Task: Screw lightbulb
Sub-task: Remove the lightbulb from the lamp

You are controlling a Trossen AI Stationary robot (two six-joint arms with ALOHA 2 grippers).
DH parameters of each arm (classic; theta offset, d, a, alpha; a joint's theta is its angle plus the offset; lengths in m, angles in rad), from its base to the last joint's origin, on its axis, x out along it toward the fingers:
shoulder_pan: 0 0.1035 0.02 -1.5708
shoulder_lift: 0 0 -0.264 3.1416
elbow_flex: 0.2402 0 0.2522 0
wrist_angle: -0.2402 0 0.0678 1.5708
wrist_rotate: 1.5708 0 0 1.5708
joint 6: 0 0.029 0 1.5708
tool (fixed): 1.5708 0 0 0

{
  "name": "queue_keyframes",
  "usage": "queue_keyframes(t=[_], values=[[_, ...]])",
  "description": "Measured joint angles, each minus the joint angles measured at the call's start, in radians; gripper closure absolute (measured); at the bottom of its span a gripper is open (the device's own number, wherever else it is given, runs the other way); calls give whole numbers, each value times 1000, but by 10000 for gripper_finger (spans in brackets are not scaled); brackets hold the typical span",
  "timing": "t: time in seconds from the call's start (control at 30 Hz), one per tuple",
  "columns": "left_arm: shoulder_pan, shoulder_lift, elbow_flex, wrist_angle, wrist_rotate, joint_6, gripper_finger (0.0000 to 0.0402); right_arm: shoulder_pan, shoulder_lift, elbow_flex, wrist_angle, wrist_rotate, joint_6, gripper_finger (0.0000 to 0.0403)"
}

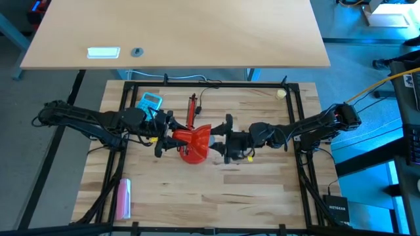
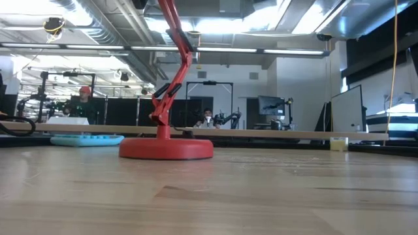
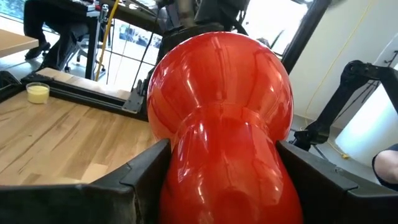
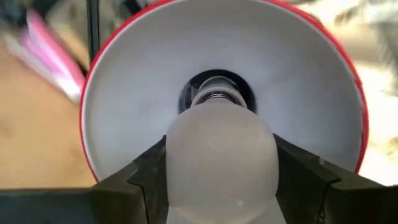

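Observation:
A red desk lamp stands on its round base (image 2: 166, 148) on the wooden table; its red shade (image 1: 193, 141) is held up at the table's middle, its mouth facing right. My left gripper (image 1: 165, 134) is shut on the shade from the left. My right gripper (image 1: 220, 139) is shut on the white lightbulb (image 4: 221, 155), whose metal screw base (image 4: 214, 96) sits at the dark socket (image 4: 186, 93) inside the shade's white inside (image 4: 298, 118). My left gripper pinches the shade's narrow red neck (image 3: 224, 174) between its two fingers, one on each side, coming level from the table's left. The shade is lifted clear of the table. My right gripper pinches the bulb's frosted globe (image 4: 221, 168) between its two fingers (image 4: 146, 171), coming level from the table's right, along the bulb's axis. The bulb is lifted clear, its screw base pointing into the socket.
A light blue calculator (image 1: 149, 102) lies behind the left gripper. A small yellowish cup (image 1: 281, 94) sits at the far right, a pink object (image 1: 123, 198) at the near left. A black frame (image 1: 210, 84) borders the table.

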Motion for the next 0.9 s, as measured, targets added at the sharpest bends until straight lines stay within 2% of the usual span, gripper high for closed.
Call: queue_keyframes(t=[0.17,0.43,0.63,0.77,0.9], values=[[0,0,0,-1,0,-13,159,24,0,0,3,47,-446,180],[-1,0,0,-3,1,-16,159,80,1,0,9,178,-740,180],[-1,0,0,-4,1,-15,159,111,1,0,13,217,-765,178],[-1,1,0,-2,4,-16,159,154,-6,0,22,339,-686,183],[-2,1,0,-3,8,-14,159,224,-47,2,31,467,-523,185]])
